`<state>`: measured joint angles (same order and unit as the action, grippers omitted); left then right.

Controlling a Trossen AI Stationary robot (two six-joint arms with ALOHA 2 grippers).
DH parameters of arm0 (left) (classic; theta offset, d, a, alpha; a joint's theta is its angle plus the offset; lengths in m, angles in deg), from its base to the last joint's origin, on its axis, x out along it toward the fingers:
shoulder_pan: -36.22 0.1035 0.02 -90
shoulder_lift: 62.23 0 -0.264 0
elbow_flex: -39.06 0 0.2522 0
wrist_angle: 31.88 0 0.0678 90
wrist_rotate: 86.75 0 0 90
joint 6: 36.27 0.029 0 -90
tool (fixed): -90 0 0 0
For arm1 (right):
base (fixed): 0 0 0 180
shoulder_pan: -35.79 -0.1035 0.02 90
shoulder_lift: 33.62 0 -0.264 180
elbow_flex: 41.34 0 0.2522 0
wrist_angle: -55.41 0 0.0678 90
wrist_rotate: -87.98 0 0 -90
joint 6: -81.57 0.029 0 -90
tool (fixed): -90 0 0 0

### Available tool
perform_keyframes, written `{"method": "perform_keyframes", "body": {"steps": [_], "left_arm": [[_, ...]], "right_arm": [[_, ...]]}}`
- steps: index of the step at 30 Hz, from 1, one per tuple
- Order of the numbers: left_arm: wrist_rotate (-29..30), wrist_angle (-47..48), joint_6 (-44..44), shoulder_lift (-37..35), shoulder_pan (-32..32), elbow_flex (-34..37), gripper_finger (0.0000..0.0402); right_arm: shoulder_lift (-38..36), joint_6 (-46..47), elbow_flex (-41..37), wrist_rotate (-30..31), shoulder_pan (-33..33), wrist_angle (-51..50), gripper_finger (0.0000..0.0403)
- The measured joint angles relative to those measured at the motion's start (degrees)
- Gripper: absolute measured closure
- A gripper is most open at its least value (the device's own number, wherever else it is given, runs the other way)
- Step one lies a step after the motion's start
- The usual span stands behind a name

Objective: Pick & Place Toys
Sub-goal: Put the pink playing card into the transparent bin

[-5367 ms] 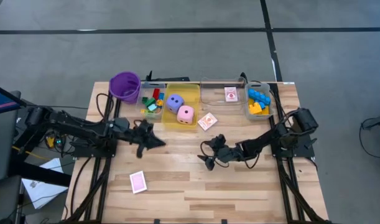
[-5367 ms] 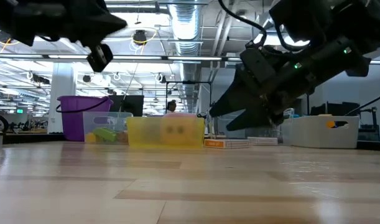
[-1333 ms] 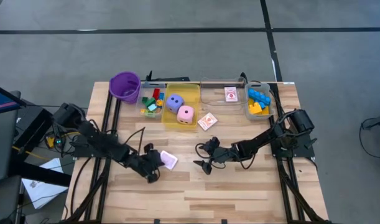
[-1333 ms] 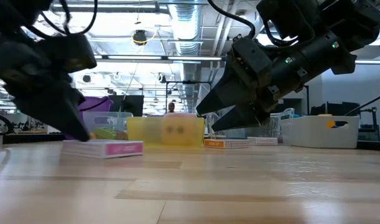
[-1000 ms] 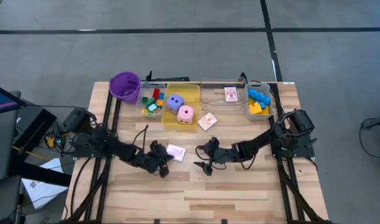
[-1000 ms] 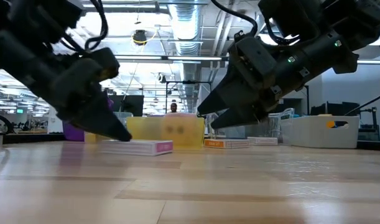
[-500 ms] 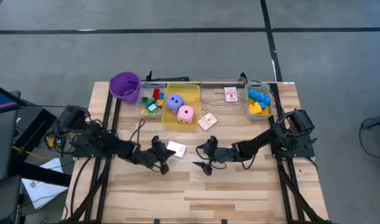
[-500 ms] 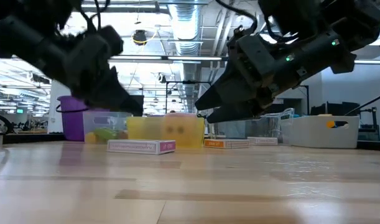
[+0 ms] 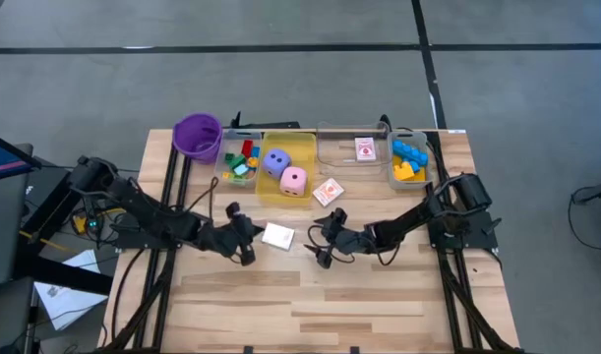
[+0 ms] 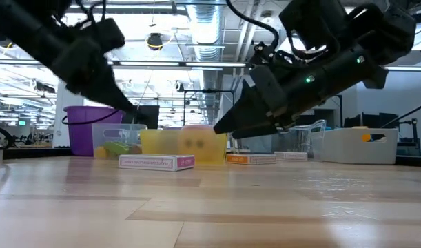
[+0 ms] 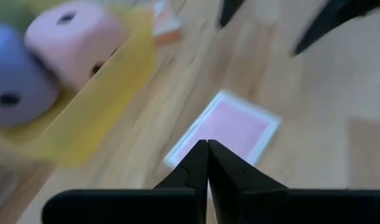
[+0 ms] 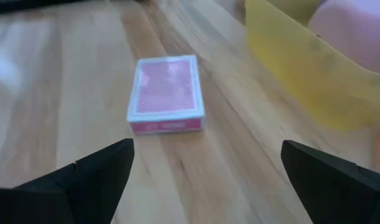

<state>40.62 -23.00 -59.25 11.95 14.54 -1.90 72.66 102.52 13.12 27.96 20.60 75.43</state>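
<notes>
A pink-backed card box (image 9: pixel 278 235) lies flat on the table's middle; it also shows in the low view (image 10: pixel 157 162) and both wrist views (image 11: pixel 230 130) (image 12: pixel 166 93). My left gripper (image 9: pixel 247 246) (image 10: pixel 131 107) (image 11: pixel 207 149) is shut, hanging above the table just left of the box and clear of it. My right gripper (image 9: pixel 320 244) (image 10: pixel 220 127) (image 12: pixel 208 174) stands open just right of the box, pointing at it, with nothing between its fingers. A purple die (image 9: pixel 275 160) and a pink die (image 9: pixel 293 180) sit in the yellow bin (image 9: pixel 287 146).
Along the far edge stand a purple cup (image 9: pixel 198 136), a clear bin of mixed bricks (image 9: pixel 241 160), the yellow bin, a clear bin holding a card box (image 9: pixel 365 148) and a bin of blue and yellow bricks (image 9: pixel 409 160). Another card box (image 9: pixel 328 192) lies before the bins.
My left gripper, shut all along, nudged the card box a little toward the far edge, then left its end, rising and drawing back toward the table's left edge. The box has since lain still. My right gripper stays open beside it.
</notes>
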Motion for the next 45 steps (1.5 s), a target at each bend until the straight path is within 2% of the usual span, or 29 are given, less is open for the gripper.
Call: {"method": "perform_keyframes", "body": {"steps": [6, 10, 16, 23, 31, 45], "left_arm": [[-0.2, 5.4, -6.3, 1.8, 3.6, 1.0, 0.0401], [-4.7, 4.8, -10.1, 4.2, 5.4, 2.7, 0.0401], [-8.5, -3.3, -12.6, 9.4, 5.7, 5.0, 0.0401], [-11.7, -13.9, -13.3, 16.0, 5.0, 5.0, 0.0401], [-15.3, -15.1, -13.3, 15.1, 4.4, 5.0, 0.0402], [-16.6, -16.9, -13.3, 15.1, 4.4, 5.1, 0.0401]], "right_arm": [[4.8, -1.5, 1.3, 0.1, 0.0, 3.1, 0.0004], [7.4, -4.2, 4.1, -0.2, 0.3, 3.5, 0.0004], [9.4, -9.0, 7.9, -0.3, 0.4, 2.9, 0.0005], [11.2, -8.8, 9.6, -1.0, 1.3, 2.9, 0.0005], [15.2, -5.3, 10.7, -6.8, 3.4, 3.5, 0.0005], [16.7, -5.2, 12.9, -8.1, 4.0, 2.8, 0.0005]]}}
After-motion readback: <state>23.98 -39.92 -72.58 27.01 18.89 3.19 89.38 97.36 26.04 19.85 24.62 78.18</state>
